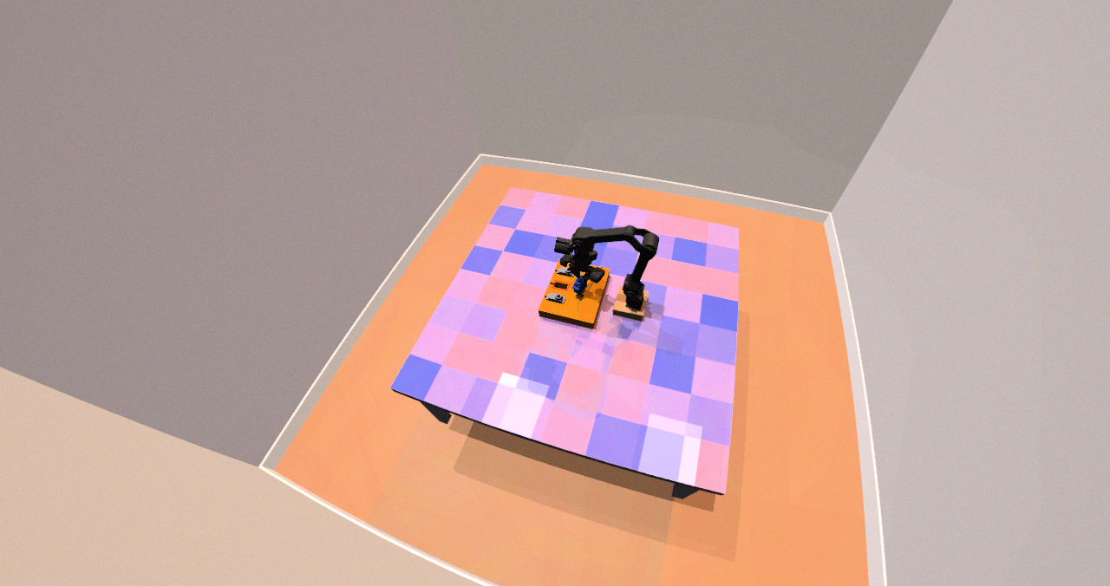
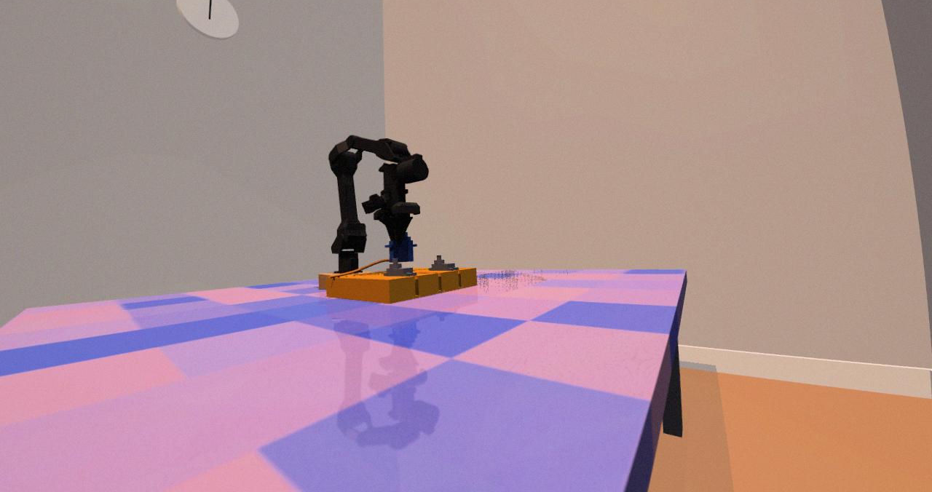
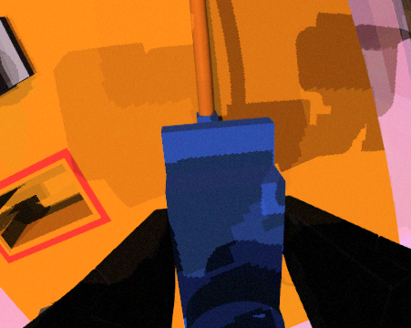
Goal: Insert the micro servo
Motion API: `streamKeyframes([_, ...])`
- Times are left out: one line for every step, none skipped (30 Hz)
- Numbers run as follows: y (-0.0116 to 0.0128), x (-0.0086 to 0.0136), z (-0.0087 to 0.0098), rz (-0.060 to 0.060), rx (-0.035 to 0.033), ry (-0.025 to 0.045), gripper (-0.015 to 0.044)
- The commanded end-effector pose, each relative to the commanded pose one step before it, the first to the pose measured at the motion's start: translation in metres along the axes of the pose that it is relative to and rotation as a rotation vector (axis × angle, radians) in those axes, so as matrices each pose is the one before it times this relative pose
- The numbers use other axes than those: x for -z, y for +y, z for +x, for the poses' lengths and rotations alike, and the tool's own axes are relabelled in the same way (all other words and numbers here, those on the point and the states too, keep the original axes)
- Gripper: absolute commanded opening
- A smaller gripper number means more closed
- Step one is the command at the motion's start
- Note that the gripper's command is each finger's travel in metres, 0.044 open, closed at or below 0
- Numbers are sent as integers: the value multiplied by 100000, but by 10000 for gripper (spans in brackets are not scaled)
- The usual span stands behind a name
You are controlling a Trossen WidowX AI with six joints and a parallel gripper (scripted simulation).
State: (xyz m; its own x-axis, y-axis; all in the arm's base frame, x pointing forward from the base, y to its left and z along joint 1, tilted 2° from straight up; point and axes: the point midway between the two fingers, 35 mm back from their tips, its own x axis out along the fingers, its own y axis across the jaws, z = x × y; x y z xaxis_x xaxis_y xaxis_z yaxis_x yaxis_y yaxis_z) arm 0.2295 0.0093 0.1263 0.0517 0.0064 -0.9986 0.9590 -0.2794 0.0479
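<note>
My gripper [image 1: 580, 279] [image 2: 399, 237] [image 3: 223, 217] is shut on the blue micro servo [image 1: 577, 286] [image 2: 403, 250] [image 3: 220, 182]. In the exterior view the servo looks upright, its ears out to the sides, a little above the orange deck [image 1: 568, 315] [image 2: 368, 288] [image 3: 109, 20]. Its orange cable [image 2: 362, 268] [image 3: 202, 59] runs away from the servo towards the arm's base. The pocket [image 1: 560, 285] [image 3: 73, 219] is empty inside a red outline [image 3: 59, 239]. It lies to the left of the servo in the wrist view, turned relative to it. The output shaft is hard to make out.
Two grey servos [image 1: 555, 297] [image 1: 564, 271] [image 2: 398, 270] [image 2: 443, 265] sit in the deck on either side of the pocket. The arm's base stands on a wooden block [image 1: 627, 314] beside the deck. The deck rests on a patchwork table [image 1: 574, 385] [image 2: 416, 319].
</note>
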Motion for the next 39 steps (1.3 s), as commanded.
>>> streamKeyframes([259, 14, -223, -14889, -1150, 33, 0])
streamKeyframes([0, 0, 0, -3467, -1, 0, 0])
streamKeyframes([0, 0, 0, -3467, -1, 0, 0])
streamKeyframes([0, 0, 0, -3465, -3, 1, 0])
streamKeyframes([0, 0, 0, -3467, -1, 0, 0])
streamKeyframes([0, 0, 0, -3467, -1, 0, 0])
streamKeyframes([0, 0, 0, -3467, -1, 0, 0])
streamKeyframes([0, 0, 0, -3467, -1, 0, 0])
streamKeyframes([0, 4, 1, -3476, 0, 11, 0])
streamKeyframes([0, 0, 0, -3467, -1, 0, 0])
streamKeyframes([0, 0, 0, -3467, -1, 0, 0])
streamKeyframes([0, 0, 0, -3467, -1, 0, 0])
streamKeyframes([0, 0, 0, -3467, -1, 0, 0])
streamKeyframes([2, -2, -1, -3464, -6, -8, 0])
streamKeyframes([0, 0, 0, -3467, -1, 0, 0])
streamKeyframes([0, 0, 0, -3467, -1, 0, 0])
streamKeyframes([0, 0, 0, -3467, -1, 0, 0])
streamKeyframes([0, 0, 0, -3467, 0, 0, 0])
streamKeyframes([0, 0, 0, -3467, 0, 0, 0])
streamKeyframes([0, 0, 0, -3467, 0, 0, 0])
streamKeyframes([0, 0, 0, -3467, 0, 0, 0])
streamKeyframes([0, 0, 0, -3467, 0, 0, 0])
streamKeyframes([0, 0, 0, -3467, 0, 0, 0])
streamKeyframes([0, 0, 0, -3467, 0, 0, 0])
streamKeyframes([0, 0, 0, -3467, 0, 0, 0])
streamKeyframes([0, 0, 0, -3467, 0, 0, 0])
streamKeyframes([0, 0, 0, -3467, 0, 0, 0])
streamKeyframes([0, 0, 0, -3467, 0, 0, 0])
streamKeyframes([0, 0, 0, -3467, 0, 0, 0])
streamKeyframes([0, 0, 0, -3467, 0, 0, 0])
streamKeyframes([0, 0, 0, -3467, 0, 0, 0])
streamKeyframes([0, 0, 0, -3467, 0, 0, 0])
streamKeyframes([0, 0, 0, -3467, 0, 0, 0])
streamKeyframes([0, 0, 0, -3467, -1, -2, 0])
streamKeyframes([0, 0, 0, -3467, 0, 0, 0])
streamKeyframes([0, 0, 0, -3467, 0, 0, 0])
streamKeyframes([0, 0, 0, -3467, 0, 0, 0])
streamKeyframes([0, 0, 0, -3467, 0, 0, 0])
streamKeyframes([0, 0, 0, -3467, 0, 0, 0])
